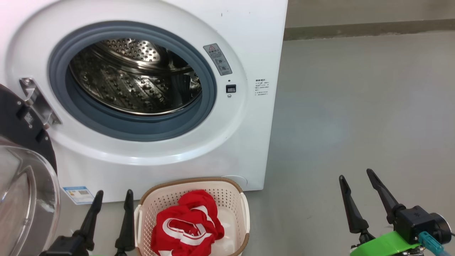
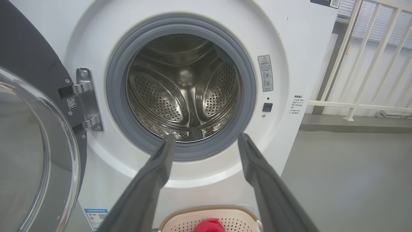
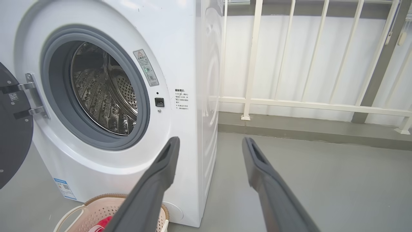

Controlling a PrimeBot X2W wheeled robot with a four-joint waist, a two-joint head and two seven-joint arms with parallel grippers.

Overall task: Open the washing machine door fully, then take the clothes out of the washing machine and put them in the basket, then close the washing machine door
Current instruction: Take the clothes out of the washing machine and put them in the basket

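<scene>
Two grippers nearest the head camera: left gripper [image 1: 114,192] low left, right gripper [image 1: 355,174] low right, each with long dark tapered fingers upright and spread wide, holding nothing, touching nothing. Just past the left one, on the floor [image 1: 355,106], the basket [image 1: 227,195]: cream-white perforated plastic, rounded rectangle, brown woven-look rim, side handles. Inside it the clothes [image 1: 188,224]: soft crumpled heap of bright red matte fabric with white stripes. At far left the washing machine door [image 1: 25,170], standing wide open on a bright metal hinge [image 1: 37,101]: glossy black rim, bulging clear glass bowl. Behind the basket the washing machine [image 1: 231,142]: white, boxy, smooth-fronted, small blue label [image 1: 79,194] near its lower left corner. Round opening lined with a grey rubber ring [image 1: 142,129]; beyond that the perforated steel drum [image 1: 135,78], shiny and ribbed. Farthest, in the right wrist view, a pale railing [image 3: 305,104] of vertical bars above smooth grey floor.
</scene>
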